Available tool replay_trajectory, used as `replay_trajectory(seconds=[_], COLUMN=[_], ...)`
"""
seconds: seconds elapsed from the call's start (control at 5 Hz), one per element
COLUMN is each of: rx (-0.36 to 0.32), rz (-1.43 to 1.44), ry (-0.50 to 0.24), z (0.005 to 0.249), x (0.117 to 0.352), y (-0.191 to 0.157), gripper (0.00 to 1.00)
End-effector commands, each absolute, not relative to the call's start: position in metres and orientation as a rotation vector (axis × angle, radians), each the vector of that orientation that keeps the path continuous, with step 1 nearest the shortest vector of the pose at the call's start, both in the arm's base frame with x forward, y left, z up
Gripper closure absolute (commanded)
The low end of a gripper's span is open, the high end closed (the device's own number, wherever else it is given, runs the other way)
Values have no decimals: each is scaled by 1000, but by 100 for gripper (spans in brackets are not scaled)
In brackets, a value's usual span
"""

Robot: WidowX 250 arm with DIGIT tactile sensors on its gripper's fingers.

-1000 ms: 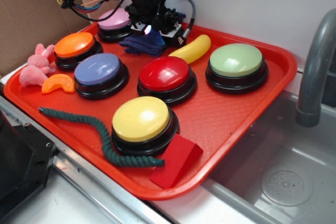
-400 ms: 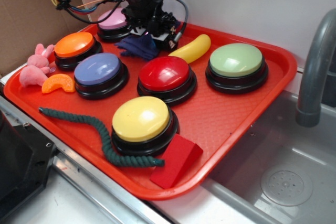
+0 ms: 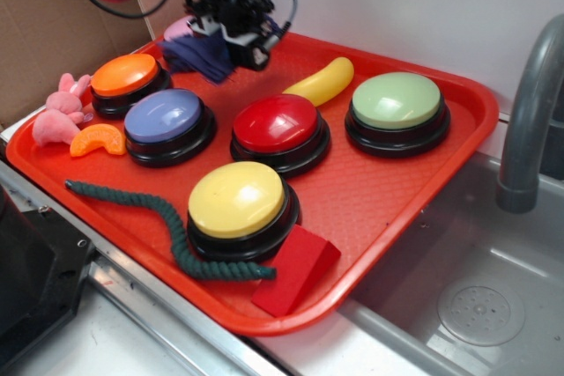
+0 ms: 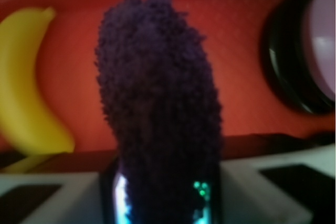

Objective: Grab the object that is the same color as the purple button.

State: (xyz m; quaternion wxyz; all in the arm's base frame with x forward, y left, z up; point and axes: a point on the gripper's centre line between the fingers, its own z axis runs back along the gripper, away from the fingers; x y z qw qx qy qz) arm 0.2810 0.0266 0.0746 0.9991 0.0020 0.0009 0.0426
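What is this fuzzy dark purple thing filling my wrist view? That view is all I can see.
Observer: A small dark navy-purple terry cloth rag, hanging from the black gripper at the back left of the red plastic tray.
Operator: Does it match any button?
Observer: Yes, the round blue-purple button, at the left of the tray, outside your view.
Operator: Anything else dark there?
Observer: A dark green braided rope lies along the front edge, untouched.
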Motion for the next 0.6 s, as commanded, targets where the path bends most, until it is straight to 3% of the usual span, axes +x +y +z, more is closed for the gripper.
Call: replay_trajectory(seconds=[0.0, 0.2, 0.4], rx=[-87, -77, -98], rz=[21, 42, 69], ry=[72, 79, 35], z=[160, 166, 164], x=[225, 202, 202], y=[13, 9, 7], gripper=[100, 100, 100])
